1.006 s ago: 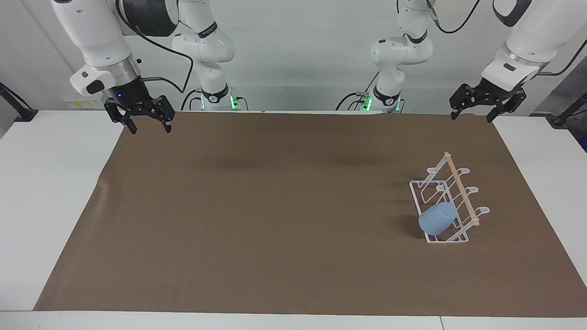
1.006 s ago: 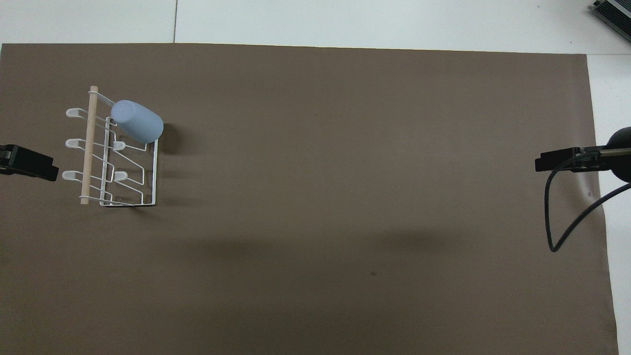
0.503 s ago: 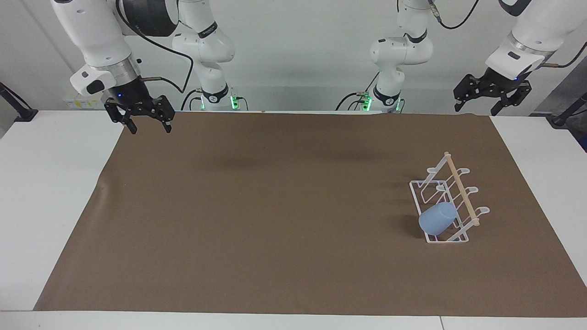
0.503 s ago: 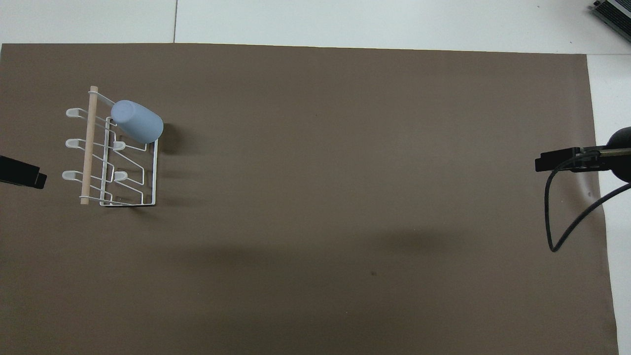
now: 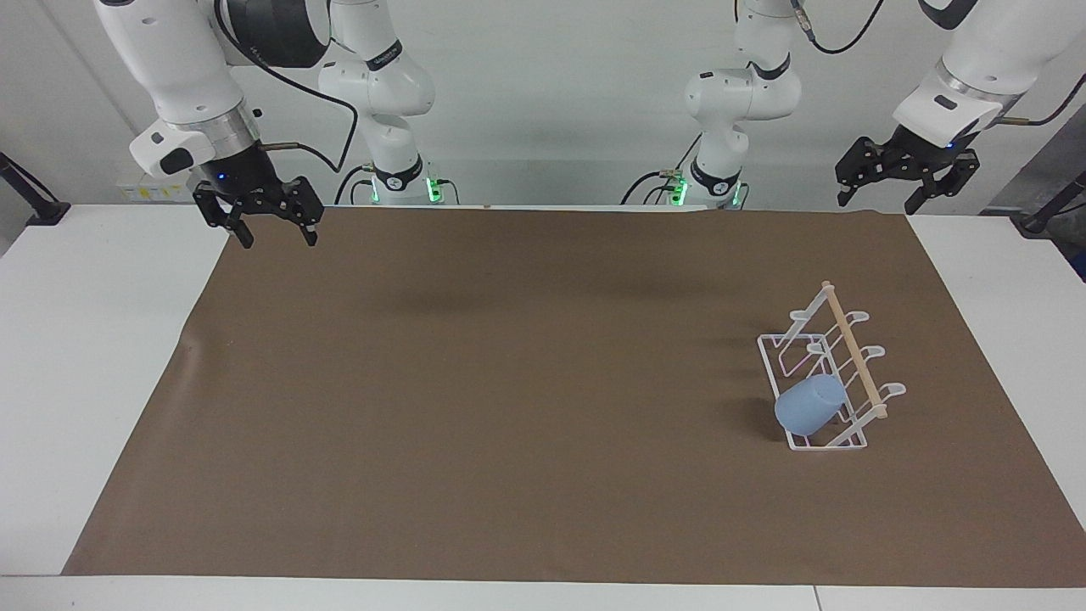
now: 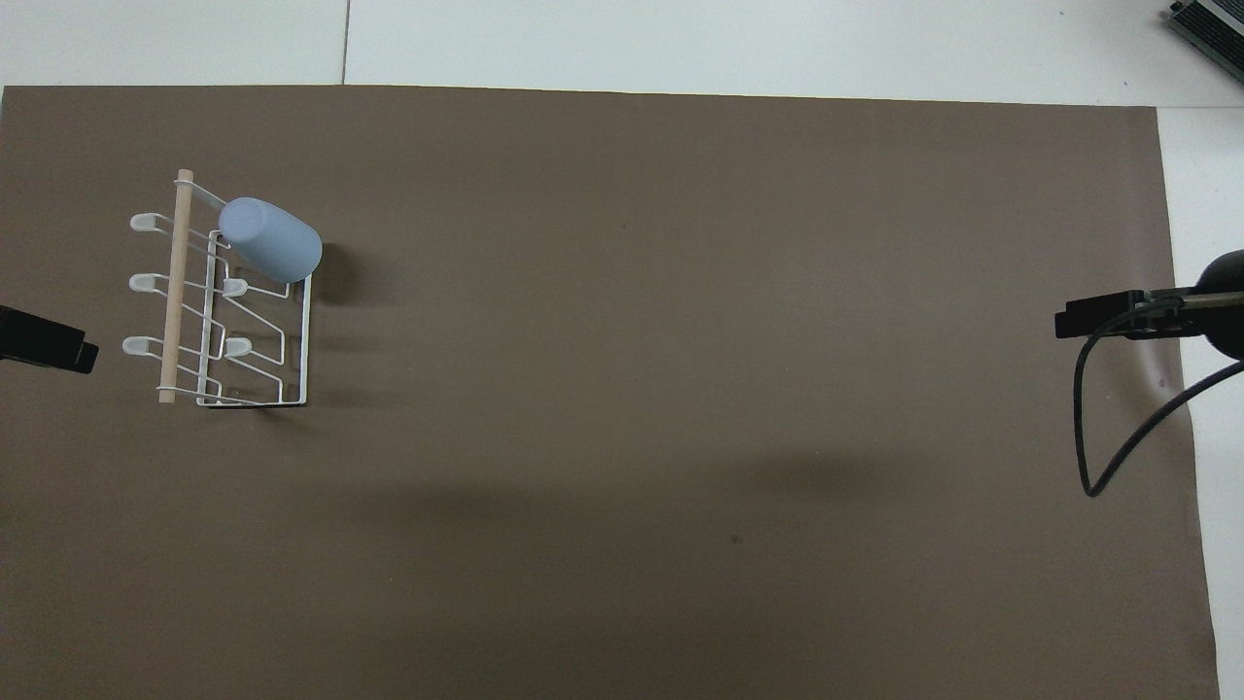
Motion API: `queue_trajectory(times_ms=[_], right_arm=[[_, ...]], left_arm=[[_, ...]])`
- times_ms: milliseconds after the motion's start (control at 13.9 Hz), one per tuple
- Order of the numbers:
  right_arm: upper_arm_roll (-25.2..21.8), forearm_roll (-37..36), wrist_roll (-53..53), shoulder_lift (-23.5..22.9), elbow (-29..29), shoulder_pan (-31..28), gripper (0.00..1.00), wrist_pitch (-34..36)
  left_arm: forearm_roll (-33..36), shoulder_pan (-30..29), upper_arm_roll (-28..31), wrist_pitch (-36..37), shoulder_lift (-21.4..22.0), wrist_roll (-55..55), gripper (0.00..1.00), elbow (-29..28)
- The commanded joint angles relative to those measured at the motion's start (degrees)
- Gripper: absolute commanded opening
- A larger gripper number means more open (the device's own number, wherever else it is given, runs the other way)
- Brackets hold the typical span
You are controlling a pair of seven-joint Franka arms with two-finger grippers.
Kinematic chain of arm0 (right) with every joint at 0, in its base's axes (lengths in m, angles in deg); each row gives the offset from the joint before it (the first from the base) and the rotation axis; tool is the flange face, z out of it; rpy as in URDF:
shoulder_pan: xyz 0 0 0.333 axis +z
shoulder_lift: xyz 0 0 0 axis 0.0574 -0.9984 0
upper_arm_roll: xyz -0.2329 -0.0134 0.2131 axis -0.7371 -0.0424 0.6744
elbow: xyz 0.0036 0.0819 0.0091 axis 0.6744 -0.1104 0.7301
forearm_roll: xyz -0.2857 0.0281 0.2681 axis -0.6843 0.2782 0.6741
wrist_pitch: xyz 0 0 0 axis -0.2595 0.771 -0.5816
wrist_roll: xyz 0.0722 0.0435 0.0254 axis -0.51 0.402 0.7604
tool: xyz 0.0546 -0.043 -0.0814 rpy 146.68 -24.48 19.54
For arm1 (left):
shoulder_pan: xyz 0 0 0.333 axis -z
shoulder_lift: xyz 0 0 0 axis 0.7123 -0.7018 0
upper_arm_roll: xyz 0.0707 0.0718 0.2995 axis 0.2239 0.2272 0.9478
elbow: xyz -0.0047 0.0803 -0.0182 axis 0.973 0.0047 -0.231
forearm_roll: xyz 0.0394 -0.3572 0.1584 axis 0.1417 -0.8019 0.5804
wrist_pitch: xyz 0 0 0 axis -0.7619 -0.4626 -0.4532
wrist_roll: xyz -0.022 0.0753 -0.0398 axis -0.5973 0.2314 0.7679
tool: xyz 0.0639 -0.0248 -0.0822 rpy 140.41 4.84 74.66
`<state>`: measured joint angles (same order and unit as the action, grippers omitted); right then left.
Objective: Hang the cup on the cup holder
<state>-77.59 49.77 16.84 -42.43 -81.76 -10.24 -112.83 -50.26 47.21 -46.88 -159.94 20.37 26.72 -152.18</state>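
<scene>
The light-blue cup (image 5: 809,405) (image 6: 269,239) hangs upside down and tilted on a prong of the white wire cup holder (image 5: 834,365) (image 6: 217,309), at the holder's end farthest from the robots. The holder stands on the brown mat toward the left arm's end of the table. My left gripper (image 5: 901,185) is open and empty, raised over the mat's edge at the left arm's end, apart from the holder; its tip shows in the overhead view (image 6: 44,340). My right gripper (image 5: 270,222) (image 6: 1108,317) is open and empty, waiting over the mat's edge at the right arm's end.
A brown mat (image 5: 509,382) (image 6: 632,389) covers most of the white table (image 5: 93,339). A black cable (image 6: 1108,437) loops below the right gripper. A small crease marks the mat (image 5: 191,348) near the right arm's end.
My left gripper shifted only slightly, then stopped. The cup, holder and right arm have not moved.
</scene>
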Motion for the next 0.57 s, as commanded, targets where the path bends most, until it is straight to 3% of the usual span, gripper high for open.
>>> queue_trajectory(times_ms=[0, 503], right_arm=[[0.19, -0.26, -0.79, 0.64, -0.36, -0.26, 1.00, 0.01], [0.19, -0.26, -0.79, 0.55, -0.36, -0.26, 1.00, 0.01]], left_arm=[[-0.56, 0.32, 0.66, 1.21, 1.22, -0.49, 1.00, -1.36], [-0.65, -0.29, 0.66, 0.86, 1.84, -0.32, 1.00, -2.07]])
